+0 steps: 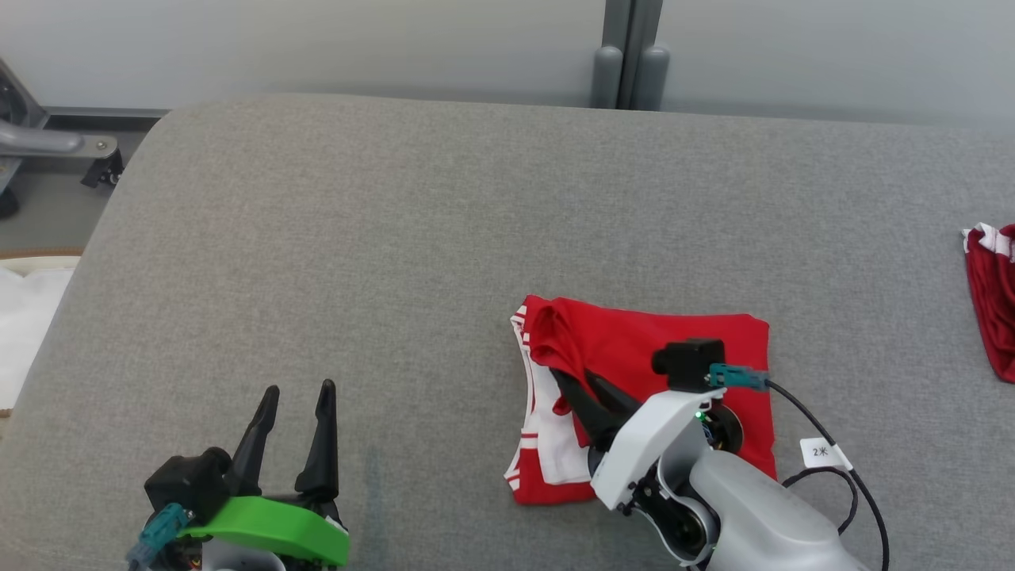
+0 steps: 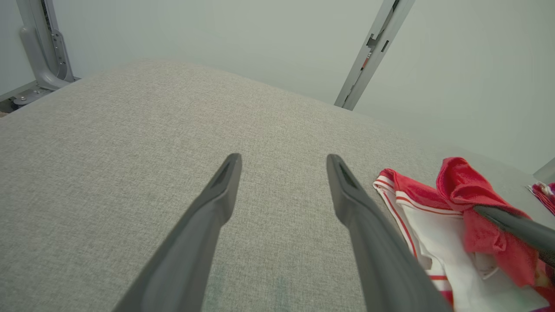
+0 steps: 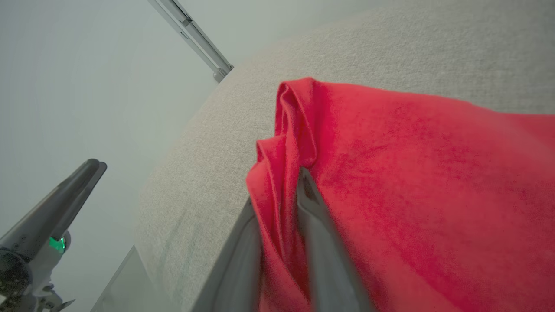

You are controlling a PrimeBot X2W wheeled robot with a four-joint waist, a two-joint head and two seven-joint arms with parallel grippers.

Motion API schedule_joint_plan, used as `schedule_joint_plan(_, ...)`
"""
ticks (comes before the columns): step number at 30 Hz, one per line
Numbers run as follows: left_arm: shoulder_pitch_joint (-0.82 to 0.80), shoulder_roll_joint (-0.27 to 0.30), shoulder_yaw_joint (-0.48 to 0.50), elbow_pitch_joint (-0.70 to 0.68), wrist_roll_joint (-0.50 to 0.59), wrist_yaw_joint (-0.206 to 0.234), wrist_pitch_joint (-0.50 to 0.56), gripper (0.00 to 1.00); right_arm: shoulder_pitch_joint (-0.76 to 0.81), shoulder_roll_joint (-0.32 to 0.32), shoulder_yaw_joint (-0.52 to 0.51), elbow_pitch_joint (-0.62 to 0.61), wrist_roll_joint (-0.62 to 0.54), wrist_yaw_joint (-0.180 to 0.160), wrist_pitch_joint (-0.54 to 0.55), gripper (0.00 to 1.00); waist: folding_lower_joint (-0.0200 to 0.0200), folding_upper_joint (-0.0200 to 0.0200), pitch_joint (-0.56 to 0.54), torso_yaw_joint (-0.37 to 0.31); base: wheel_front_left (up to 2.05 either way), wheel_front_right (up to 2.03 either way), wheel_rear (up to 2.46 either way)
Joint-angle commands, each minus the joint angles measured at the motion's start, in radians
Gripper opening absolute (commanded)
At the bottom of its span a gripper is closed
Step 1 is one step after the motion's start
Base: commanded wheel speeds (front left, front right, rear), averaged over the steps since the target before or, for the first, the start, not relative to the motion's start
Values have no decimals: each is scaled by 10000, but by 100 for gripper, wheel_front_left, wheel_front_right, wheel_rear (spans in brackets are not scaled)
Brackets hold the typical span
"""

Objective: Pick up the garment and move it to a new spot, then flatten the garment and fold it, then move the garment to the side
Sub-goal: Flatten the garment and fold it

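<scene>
Grey woven fabric covers the worktop (image 1: pixel 396 238), which runs back to a pale wall (image 1: pixel 317 47) with two grey posts (image 1: pixel 630 71) standing at its far edge. The garment (image 1: pixel 658 333), red with a white panel and red-and-white striped trim, lies roughly folded on the near right part of the worktop. Its striped edge faces the robot's left.

The right pincer (image 1: pixel 572 381) reaches over the garment from the near side and points toward its far left corner. The two dark fingers (image 3: pixel 321 242) stand close together, and a fold of the red cloth is caught between them. That corner is bunched and raised above the rest of the garment, which lies flat. From the left wrist, the raised red fold (image 2: pixel 459 186) is seen draped over one dark finger of the right pincer.

The left pincer (image 1: pixel 300 388) hovers at the near left, well apart from the garment. Its fingers are spread wide with nothing between them and bare grey fabric beneath. Its own view shows the striped edge of the garment just to the right of its right finger.

A second red cloth (image 1: pixel 991 301) with white trim lies at the far right edge of the worktop, well away from the garment.
</scene>
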Motion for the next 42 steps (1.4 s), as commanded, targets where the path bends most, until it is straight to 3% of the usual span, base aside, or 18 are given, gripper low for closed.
schedule_joint_plan(1, -172, -30, 16, 46, 107, -47, -1, 100, -189, -31, 217, 78, 199, -3, -115, 100, 0, -1, 1, -14, 0, 0, 0)
schedule_joint_plan(9, -227, -133, -7, 68, 184, -80, -1, 100, -824, -34, 993, 300, 904, -3, -575, 100, 0, -1, -33, -202, 0, 0, 0)
schedule_joint_plan(14, -279, -225, -41, -8, 231, -79, -1, 100, -1454, -37, 456, 838, -72, -3, -908, 100, 0, -1, -72, -436, 0, 0, 0)
schedule_joint_plan(20, -370, -357, -59, -226, 398, -90, -3, 100, -1466, -32, -1972, 606, -2951, -5, -959, 100, 0, -1, -146, -761, 0, 0, 0)
schedule_joint_plan(29, -327, -702, 368, -375, 901, -56, -1, 100, 772, -30, -5647, -1559, -6748, -3, -965, 100, 0, -1, -485, -1242, 0, 0, 0)
schedule_joint_plan(34, -23, -840, 710, -371, 1055, -59, -1, 100, 1965, -26, -6541, -2243, -7339, -5, -968, 100, 0, -1, -658, -1496, 0, 0, 0)
schedule_joint_plan(42, 621, -997, 1320, -310, 1430, -77, -1, 100, 3350, -29, -6981, -3011, -7578, -5, -967, 100, 0, -1, -768, -1810, 0, 0, 0)
